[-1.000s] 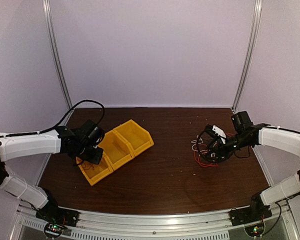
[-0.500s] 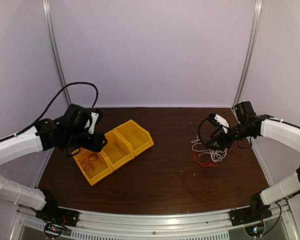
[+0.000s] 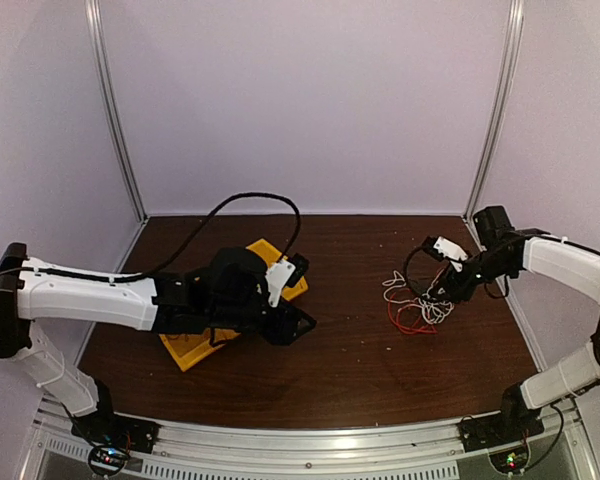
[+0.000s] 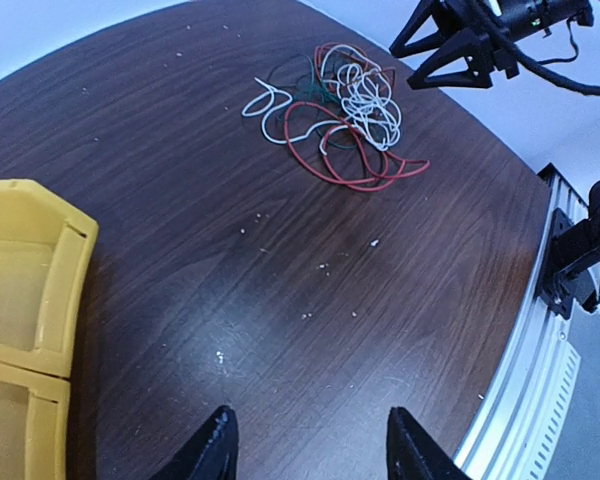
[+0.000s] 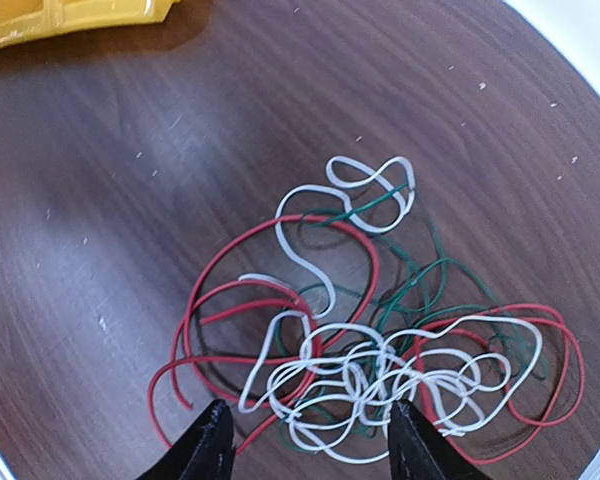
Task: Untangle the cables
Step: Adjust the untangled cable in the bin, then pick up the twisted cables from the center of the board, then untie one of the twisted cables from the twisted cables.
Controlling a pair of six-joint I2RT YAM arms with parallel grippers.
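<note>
The cables [image 3: 414, 308] lie as one loose tangle of red, white and green strands on the brown table at the right. The wrist views show the same cables [image 4: 332, 112] [image 5: 380, 345]. My right gripper [image 3: 443, 291] [image 5: 308, 428] hangs just above the tangle's near side. It is open, and white loops show below between its fingers. My left gripper [image 3: 302, 325] [image 4: 310, 440] is open over bare table near the middle, well left of the tangle, with nothing between its fingers.
A row of yellow bins [image 3: 272, 258] sits at centre left, mostly covered by my left arm; it shows as bins [image 4: 25, 285] in the left wrist view. The table's front metal rail [image 4: 540, 330] runs along the near edge. Small crumbs dot the wood.
My left arm swung from above the yellow bins rightward to the table's middle, and its jaws opened wider. My right gripper stayed above the tangle and shifted slightly right.
</note>
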